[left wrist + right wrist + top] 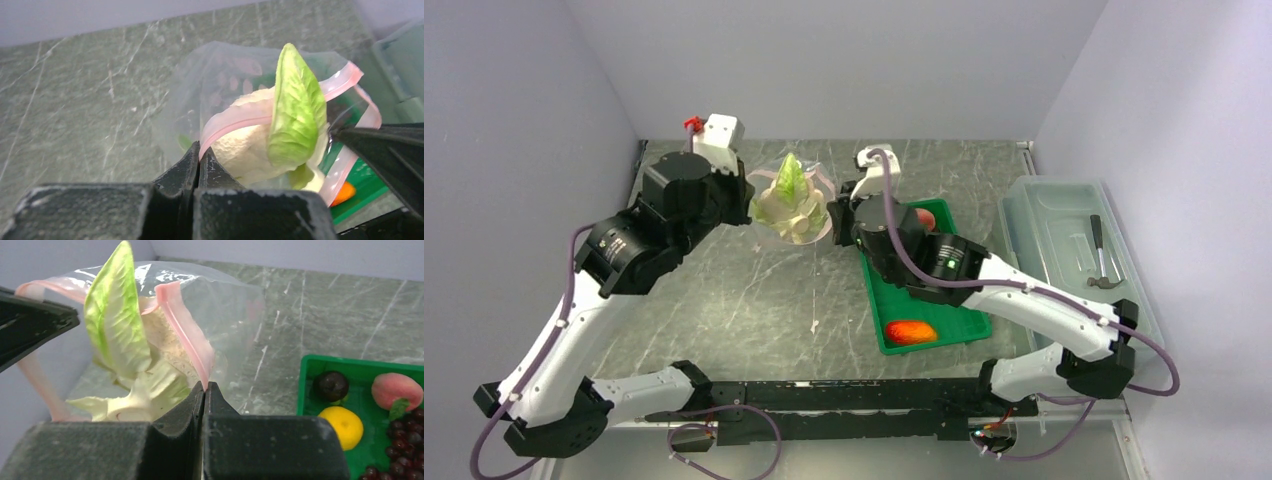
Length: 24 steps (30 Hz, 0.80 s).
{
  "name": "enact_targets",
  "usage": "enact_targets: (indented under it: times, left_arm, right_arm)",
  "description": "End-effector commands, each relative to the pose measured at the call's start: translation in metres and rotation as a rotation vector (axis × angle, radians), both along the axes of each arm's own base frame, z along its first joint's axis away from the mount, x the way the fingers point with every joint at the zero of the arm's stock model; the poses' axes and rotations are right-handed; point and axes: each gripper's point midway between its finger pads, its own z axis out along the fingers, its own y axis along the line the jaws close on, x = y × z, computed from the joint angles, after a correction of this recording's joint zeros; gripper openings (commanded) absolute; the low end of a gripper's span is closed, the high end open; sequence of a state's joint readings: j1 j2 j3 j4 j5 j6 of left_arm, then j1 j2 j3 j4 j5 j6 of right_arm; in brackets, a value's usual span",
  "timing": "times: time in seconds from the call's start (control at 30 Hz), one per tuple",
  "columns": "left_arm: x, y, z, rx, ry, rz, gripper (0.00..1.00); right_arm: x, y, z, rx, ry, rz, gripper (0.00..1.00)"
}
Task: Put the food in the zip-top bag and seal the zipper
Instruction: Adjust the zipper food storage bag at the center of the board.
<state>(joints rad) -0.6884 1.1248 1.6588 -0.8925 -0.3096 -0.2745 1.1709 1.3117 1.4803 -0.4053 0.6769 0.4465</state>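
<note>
The zip-top bag [790, 228] is held at the upper centre of the top view, over the worktop [744, 300]. The left gripper [198, 151] is pinched tight on the zipper [235, 118] at one side of the mouth, the right gripper [205, 388] at the other. The cauliflower [295, 115] is seen in the open mouth. The lemon [342, 426], dark round fruit [331, 385] and grape bunch [402, 450] are seen in the green tray [954, 322], the red-orange fruit [911, 331] at its lower end.
</note>
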Motion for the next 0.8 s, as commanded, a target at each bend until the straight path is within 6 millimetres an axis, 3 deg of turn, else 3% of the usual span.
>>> enact_targets:
  times: [0.0, 0.07, 0.13, 0.2, 0.3, 0.33, 0.4, 0.47, 0.5, 0.53, 0.6, 0.63, 0.7, 0.77]
  left_arm:
    - [0.017, 0.012, -0.059, 0.173, 0.118, 0.100, 0.00]
    - [0.006, 0.006, -0.062, 0.147, 0.185, 0.070, 0.00]
    - [-0.006, 0.001, -0.042, 0.030, 0.117, 0.016, 0.00]
    - [-0.010, 0.010, -0.035, -0.016, 0.014, 0.025, 0.00]
    - [0.018, 0.029, -0.088, 0.186, 0.140, 0.166, 0.00]
    - [0.015, 0.022, -0.094, 0.181, 0.215, 0.145, 0.00]
    - [0.003, 0.001, -0.076, 0.070, 0.198, 0.033, 0.00]
    - [-0.008, -0.001, -0.048, -0.051, 0.084, -0.013, 0.00]
    - [-0.008, 0.007, -0.052, -0.054, 0.062, 0.020, 0.00]
    - [0.000, 0.014, -0.061, -0.014, 0.061, 0.065, 0.00]
    - [0.021, 0.024, -0.110, 0.134, 0.198, 0.137, 0.00]
    - [0.031, 0.020, -0.137, 0.167, 0.289, 0.128, 0.00]
    - [0.050, 0.018, -0.171, 0.172, 0.385, 0.135, 0.00]
    - [0.056, 0.017, -0.170, 0.117, 0.405, 0.130, 0.00]
  right_arm:
    - [0.015, -0.004, -0.031, -0.151, 0.035, -0.065, 0.00]
    - [0.010, -0.008, -0.021, -0.111, 0.034, -0.058, 0.00]
    - [0.005, -0.011, -0.012, -0.043, 0.012, -0.038, 0.00]
    - [0.009, -0.013, -0.026, -0.043, 0.018, -0.035, 0.00]
    - [0.037, -0.013, -0.071, -0.145, 0.132, -0.076, 0.00]
    - [0.039, -0.015, -0.068, -0.141, 0.142, -0.088, 0.00]
    - [0.027, -0.014, -0.047, -0.092, 0.082, -0.066, 0.00]
    - [0.011, -0.016, -0.020, 0.025, 0.027, -0.027, 0.00]
    - [0.007, -0.017, -0.016, 0.057, 0.019, -0.007, 0.00]
    - [0.008, -0.017, -0.018, 0.060, 0.013, -0.006, 0.00]
    - [0.034, -0.023, -0.043, -0.015, 0.074, -0.065, 0.00]
    - [0.049, -0.029, -0.063, -0.061, 0.132, -0.096, 0.00]
    - [0.068, -0.036, -0.083, -0.094, 0.163, -0.133, 0.00]
    - [0.073, -0.037, -0.081, -0.078, 0.159, -0.132, 0.00]
